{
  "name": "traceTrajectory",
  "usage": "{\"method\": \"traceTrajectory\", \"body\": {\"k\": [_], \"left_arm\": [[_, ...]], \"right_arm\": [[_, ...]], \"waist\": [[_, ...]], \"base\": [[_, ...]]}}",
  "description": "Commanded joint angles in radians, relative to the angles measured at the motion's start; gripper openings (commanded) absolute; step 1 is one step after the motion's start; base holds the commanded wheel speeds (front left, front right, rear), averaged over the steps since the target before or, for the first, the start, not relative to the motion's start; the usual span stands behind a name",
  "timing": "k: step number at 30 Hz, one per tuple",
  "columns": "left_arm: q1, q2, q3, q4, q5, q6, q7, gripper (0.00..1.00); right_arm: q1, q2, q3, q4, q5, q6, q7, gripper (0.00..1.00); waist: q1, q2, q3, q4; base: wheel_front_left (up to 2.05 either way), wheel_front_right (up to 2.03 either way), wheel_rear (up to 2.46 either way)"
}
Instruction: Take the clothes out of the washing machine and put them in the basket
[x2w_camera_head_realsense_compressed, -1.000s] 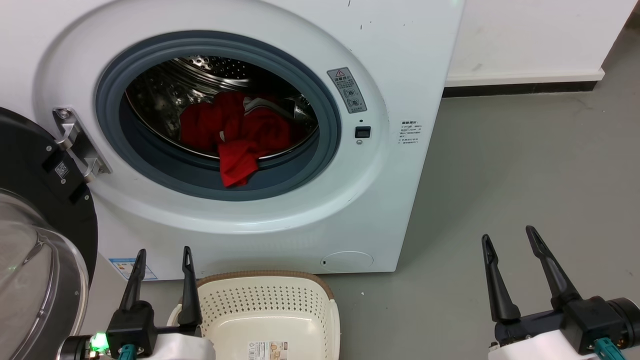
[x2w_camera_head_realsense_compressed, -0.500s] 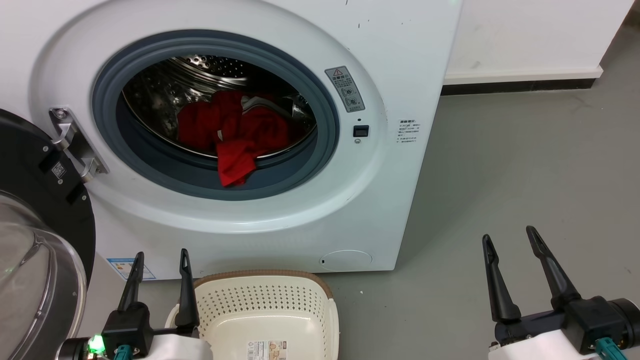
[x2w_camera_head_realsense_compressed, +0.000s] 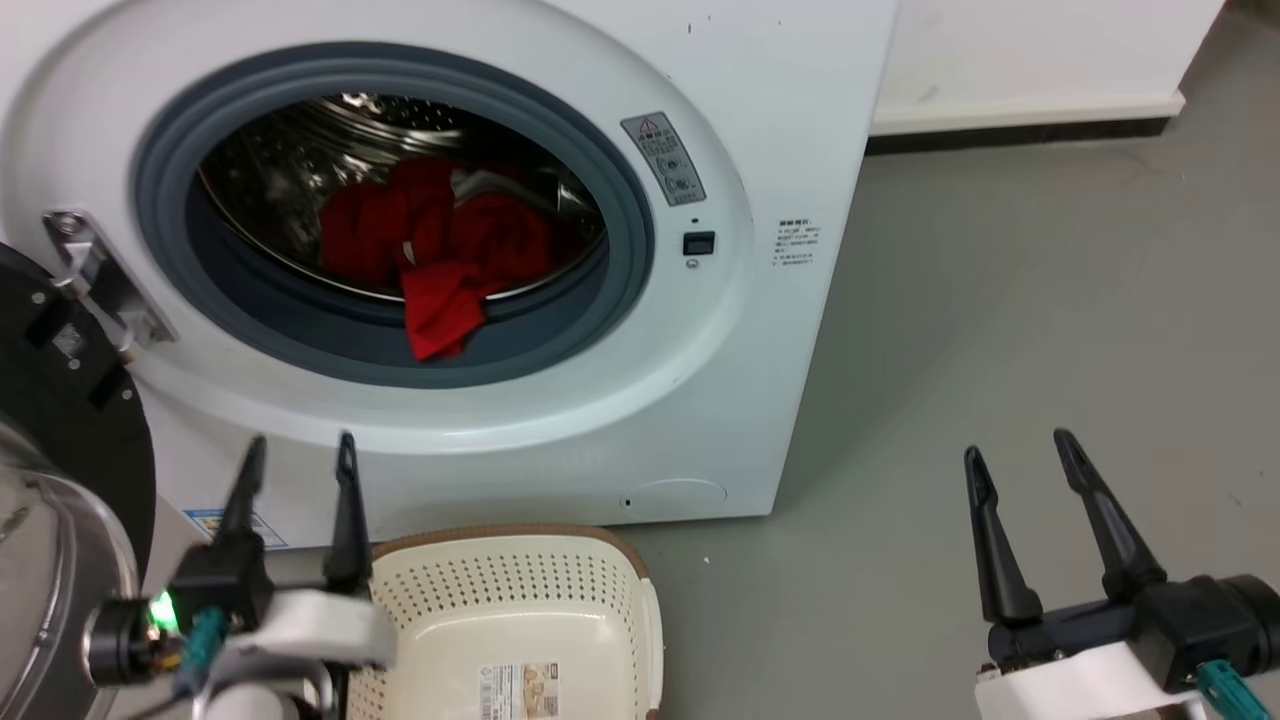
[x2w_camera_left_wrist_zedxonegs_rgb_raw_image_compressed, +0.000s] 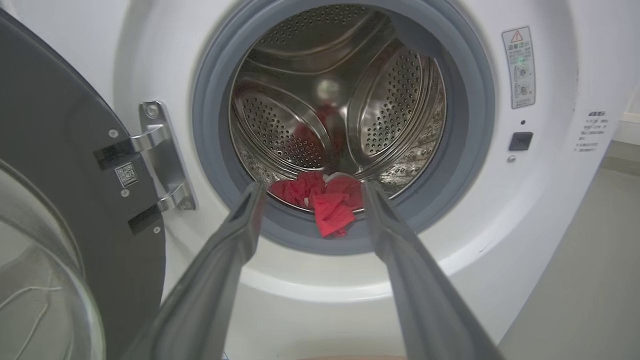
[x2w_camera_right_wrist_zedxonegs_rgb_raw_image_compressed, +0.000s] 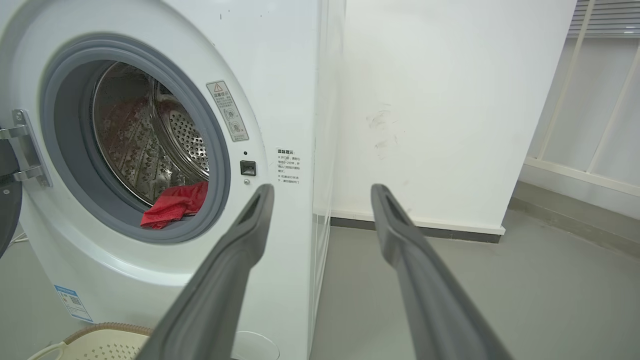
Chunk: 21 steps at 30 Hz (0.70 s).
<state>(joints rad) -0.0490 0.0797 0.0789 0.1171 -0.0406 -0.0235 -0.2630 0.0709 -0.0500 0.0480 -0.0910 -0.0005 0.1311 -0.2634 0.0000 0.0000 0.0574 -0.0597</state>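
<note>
The red clothes (x2w_camera_head_realsense_compressed: 437, 250) lie heaped at the front of the steel drum of the white washing machine (x2w_camera_head_realsense_compressed: 760, 120), one corner hanging over the grey door seal. The left wrist view frames the clothes (x2w_camera_left_wrist_zedxonegs_rgb_raw_image_compressed: 325, 200) between my two fingers, and the right wrist view catches the clothes (x2w_camera_right_wrist_zedxonegs_rgb_raw_image_compressed: 172, 205) at the porthole's lower edge. On the floor before the washer stands the cream basket (x2w_camera_head_realsense_compressed: 510, 600) with its brown rim, and nothing but a paper label lies in it. My left gripper (x2w_camera_head_realsense_compressed: 297, 455) is open just left of the basket. My right gripper (x2w_camera_head_realsense_compressed: 1022, 455) is open over bare floor, far right.
The washer's black-framed glass door (x2w_camera_head_realsense_compressed: 60, 480) hangs open at the left, close beside my left arm. Grey floor (x2w_camera_head_realsense_compressed: 1000, 300) stretches to the right of the washer, up to a white wall (x2w_camera_head_realsense_compressed: 1030, 50) with a dark skirting. The basket rim (x2w_camera_right_wrist_zedxonegs_rgb_raw_image_compressed: 107, 330) shows at the right wrist view's bottom left.
The whole head picture has shifted left and up, so the camera moved. My left gripper has shifted a little beside the basket. The clothes and the right gripper stay put.
</note>
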Motion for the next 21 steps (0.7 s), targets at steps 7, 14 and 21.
{"method": "traceTrajectory", "body": {"k": [7, 14, 21], "left_arm": [[-0.226, 0.046, 0.049, 0.107, -0.012, -0.04, -0.003, 1.0], [-0.457, 0.118, 0.054, 0.278, 0.002, -0.066, -0.003, 1.0], [-0.693, 0.202, 0.029, 0.485, 0.029, -0.08, -0.003, 1.0]], "right_arm": [[-0.07, -0.001, 0.002, -0.018, 0.002, -0.001, -0.002, 1.0], [-0.135, 0.0, 0.002, -0.028, 0.018, -0.001, -0.002, 1.0], [-0.195, 0.0, -0.002, -0.044, 0.044, -0.001, -0.002, 1.0]], "waist": [[0.0, 0.0, 0.101, -0.045], [0.0, 0.0, 0.214, -0.096], [0.0, 0.0, 0.338, -0.142]], "base": [[0.0, 0.0, 0.0], [0.0, 0.0, 0.0], [0.0, 0.0, 0.0]]}}
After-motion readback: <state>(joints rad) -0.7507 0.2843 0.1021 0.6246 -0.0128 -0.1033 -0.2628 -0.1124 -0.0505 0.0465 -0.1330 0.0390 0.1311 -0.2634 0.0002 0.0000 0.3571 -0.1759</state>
